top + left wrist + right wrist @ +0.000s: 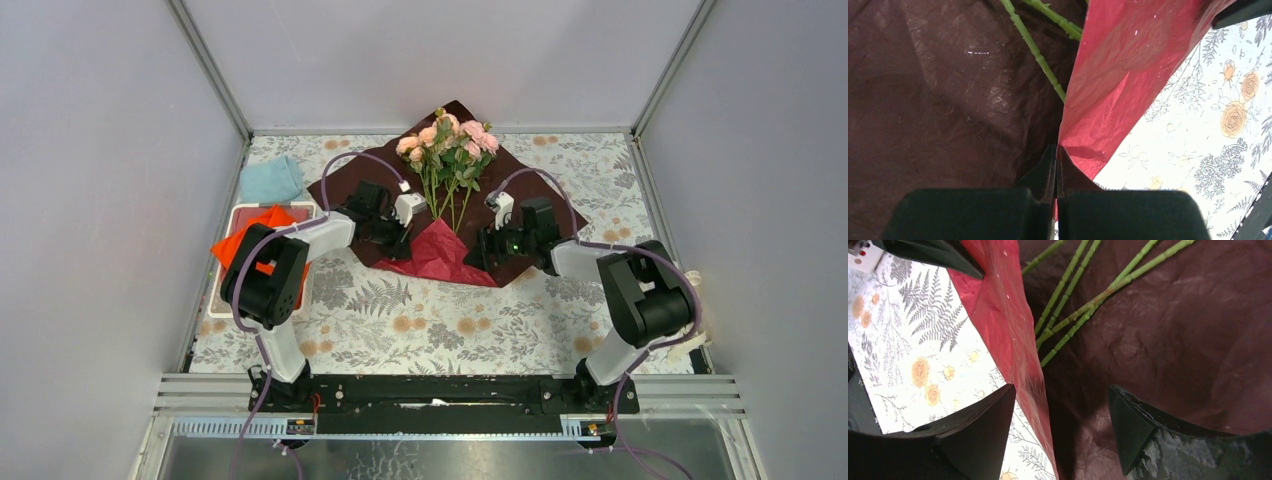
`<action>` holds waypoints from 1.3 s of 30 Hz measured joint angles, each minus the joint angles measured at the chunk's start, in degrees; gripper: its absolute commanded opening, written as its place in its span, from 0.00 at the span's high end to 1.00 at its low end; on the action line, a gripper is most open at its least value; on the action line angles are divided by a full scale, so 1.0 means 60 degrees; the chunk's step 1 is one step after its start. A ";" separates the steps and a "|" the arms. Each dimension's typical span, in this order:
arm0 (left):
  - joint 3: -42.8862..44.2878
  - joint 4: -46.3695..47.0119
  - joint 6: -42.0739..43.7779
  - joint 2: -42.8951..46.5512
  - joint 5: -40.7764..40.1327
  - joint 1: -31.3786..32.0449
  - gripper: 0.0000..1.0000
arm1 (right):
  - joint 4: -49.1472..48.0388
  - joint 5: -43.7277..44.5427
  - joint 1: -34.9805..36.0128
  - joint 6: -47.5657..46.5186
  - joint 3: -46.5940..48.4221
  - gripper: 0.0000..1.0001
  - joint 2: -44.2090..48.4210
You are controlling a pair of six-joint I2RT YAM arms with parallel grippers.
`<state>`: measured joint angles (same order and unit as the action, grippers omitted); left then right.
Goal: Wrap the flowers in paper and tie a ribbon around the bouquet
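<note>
I'm seeing the paper (530, 190) lying at the middle of the table's (420, 320) far edge, with the flowers (450, 145) lying on it, blooms farthest. A small cloth (272, 180) is lying near the far left corner, and a second cloth (235, 245) is sitting in a tray (215, 292) along the left edge.

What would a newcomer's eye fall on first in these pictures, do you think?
Pink flowers lie on the dark red paper at the far middle of the table. Its near edge is lifted into a bright red fold: the left gripper pinches it, the right gripper stands open astride it.

Soft, even overhead light, faint shadows; wrist views sharp, nearest edges blurred.
</note>
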<state>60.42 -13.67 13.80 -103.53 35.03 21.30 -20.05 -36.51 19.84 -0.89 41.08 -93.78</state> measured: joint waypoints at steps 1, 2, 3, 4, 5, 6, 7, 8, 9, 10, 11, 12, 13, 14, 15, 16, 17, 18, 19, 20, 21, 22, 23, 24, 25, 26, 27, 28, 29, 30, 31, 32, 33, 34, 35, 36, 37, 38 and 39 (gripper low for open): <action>0.0000 0.0004 -0.0018 -0.0004 -0.0029 0.0000 1.00 | -0.0036 -0.0080 -0.0004 0.0007 0.0033 0.28 -0.0171; 0.0000 0.0004 -0.0036 -0.0004 -0.0080 0.0000 1.00 | -0.0080 -0.0222 -0.0004 0.0055 0.0062 0.31 -0.0368; 0.0000 0.0004 -0.0073 -0.0004 -0.0142 0.0000 1.00 | -0.0124 -0.0455 -0.0004 0.0131 0.0069 0.36 -0.0605; 0.0000 0.0015 -0.0106 -0.0004 -0.0204 0.0000 1.00 | -0.0153 -0.0634 -0.0004 0.0175 0.0069 0.49 -0.0714; 0.0000 0.0033 -0.0142 -0.0004 -0.0262 0.0000 1.00 | -0.0277 -0.0958 -0.0004 0.0321 0.0044 0.62 -0.0856; 0.0000 0.0062 -0.0178 -0.0004 -0.0324 0.0000 1.00 | -0.0313 -0.1075 -0.0004 0.0335 0.0040 0.71 -0.0878; 0.0000 0.0102 -0.0211 -0.0004 -0.0386 0.0000 1.00 | -0.0430 -0.1260 -0.0004 0.0455 0.0018 0.79 -0.0882; 0.0000 0.0153 -0.0251 -0.0004 -0.0437 0.0000 1.00 | -0.0532 -0.1399 -0.0004 0.0499 0.0018 0.86 -0.0882; 0.0000 0.0200 -0.0284 -0.0004 -0.0481 0.0000 1.00 | -0.0608 -0.1497 -0.0004 0.0550 0.0022 0.92 -0.0882; 0.0000 0.0240 -0.0324 -0.0004 -0.0517 0.0000 1.00 | -0.0616 -0.1545 -0.0004 0.0586 0.0022 0.96 -0.0882; -0.0004 0.0270 -0.0379 -0.0004 -0.0546 -0.0007 1.00 | -0.0619 -0.1592 -0.0004 0.0634 0.0022 1.00 -0.0882; -0.0004 0.0284 -0.0415 -0.0004 -0.0565 -0.0007 1.00 | -0.0623 -0.1596 -0.0004 0.0674 0.0022 1.00 -0.0882; -0.0004 0.0291 -0.0452 -0.0004 -0.0590 -0.0011 0.93 | -0.0630 -0.1585 -0.0004 0.0714 0.0022 1.00 -0.0882; -0.0004 0.0291 -0.0474 -0.0004 -0.0608 -0.0015 0.78 | -0.0634 -0.1559 -0.0004 0.0750 0.0022 1.00 -0.0882; -0.0004 0.0288 -0.0499 0.0000 -0.0634 -0.0018 0.67 | -0.0630 -0.1501 -0.0004 0.0816 0.0022 1.00 -0.0882; 0.0000 0.0280 -0.0514 0.0004 -0.0670 -0.0022 0.59 | -0.0627 -0.1417 -0.0004 0.0874 0.0022 1.00 -0.0882; 0.0000 0.0248 -0.0514 0.0015 -0.0714 -0.0036 0.54 | -0.0586 -0.1275 -0.0004 0.0943 0.0026 1.00 -0.0882; 0.0044 0.0142 -0.0503 0.0022 -0.0761 -0.0069 0.51 | -0.0543 -0.1162 -0.0004 0.0991 0.0029 1.00 -0.0882; 0.0120 0.0011 -0.0466 0.0029 -0.0834 -0.0117 0.47 | -0.0474 -0.0998 -0.0004 0.1060 0.0040 1.00 -0.0882; 0.0208 -0.0113 -0.0390 0.0036 -0.0929 -0.0168 0.43 | -0.0393 -0.0827 -0.0004 0.1133 0.0066 1.00 -0.0882; 0.0295 -0.0284 -0.0291 0.0076 -0.1027 -0.0226 0.40 | -0.0317 -0.0699 -0.0004 0.1177 0.0098 1.00 -0.0882; 0.0339 -0.0448 -0.0135 0.0168 -0.1169 -0.0288 0.37 | -0.0244 -0.0543 -0.0004 0.1235 0.0149 1.00 -0.0889; 0.0339 -0.0634 0.0062 0.0299 -0.1300 -0.0321 0.35 | -0.0186 -0.0386 -0.0004 0.1304 0.0215 1.00 -0.0907; 0.0331 -0.0798 0.0237 0.0426 -0.1421 -0.0342 0.35 | -0.0149 -0.0273 -0.0004 0.1337 0.0273 1.00 -0.0918; 0.0291 -0.0954 0.0437 0.0605 -0.1614 -0.0379 0.35 | -0.0076 -0.0142 -0.0004 0.1384 0.0342 1.00 -0.0925; 0.0248 -0.1067 0.0583 0.0747 -0.1763 -0.0397 0.35 | -0.0011 -0.0018 -0.0004 0.1413 0.0404 1.00 -0.0933; 0.0193 -0.1155 0.0721 0.0882 -0.1934 -0.0397 0.35 | 0.0055 0.0080 -0.0004 0.1428 0.0455 1.00 -0.0936; 0.0135 -0.1198 0.0856 0.0987 -0.2095 -0.0397 0.35 | 0.0142 0.0204 -0.0004 0.1450 0.0521 1.00 -0.0943; 0.0087 -0.1231 0.0958 0.1053 -0.2280 -0.0397 0.35 | 0.0229 0.0295 -0.0004 0.1453 0.0572 1.00 -0.0951; 0.0040 -0.1249 0.1056 0.1078 -0.2499 -0.0393 0.36 | 0.0310 0.0419 -0.0004 0.1457 0.0630 1.00 -0.0969; 0.0011 -0.1264 0.1100 0.1078 -0.2667 -0.0386 0.36 | 0.0419 0.0532 -0.0004 0.1464 0.0710 1.00 -0.0998; -0.0040 -0.1300 0.1158 0.1071 -0.2878 -0.0386 0.36 | 0.0550 0.0648 -0.0004 0.1472 0.0801 1.00 -0.1038; -0.0084 -0.1362 0.1209 0.1071 -0.3034 -0.0379 0.37 | 0.0670 0.0739 -0.0004 0.1475 0.0892 1.00 -0.1093; -0.0106 -0.1457 0.1253 0.1071 -0.3184 -0.0372 0.37 | 0.0845 0.0812 -0.0004 0.1486 0.1020 1.00 -0.1162; -0.0113 -0.1574 0.1286 0.1071 -0.3322 -0.0357 0.38 | 0.1002 0.0933 -0.0004 0.1490 0.1151 1.00 -0.1239; -0.0113 -0.1672 0.1304 0.1086 -0.3410 -0.0350 0.40 | 0.1169 0.1020 -0.0004 0.1494 0.1293 1.00 -0.1322; -0.0113 -0.1792 0.1308 0.1129 -0.3483 -0.0321 0.42 | 0.1300 0.1115 -0.0004 0.1494 0.1402 1.00 -0.1381; -0.0109 -0.1916 0.1308 0.1198 -0.3530 -0.0306 0.45 | 0.1421 0.1198 -0.0004 0.1497 0.1501 1.00 -0.1428; -0.0080 -0.2095 0.1311 0.1315 -0.3566 -0.0277 0.48 | 0.1552 0.1268 -0.0007 0.1497 0.1588 1.00 -0.1457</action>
<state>59.94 -26.24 21.67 -95.64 13.63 19.64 -10.74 -28.91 19.79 8.10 50.61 -102.52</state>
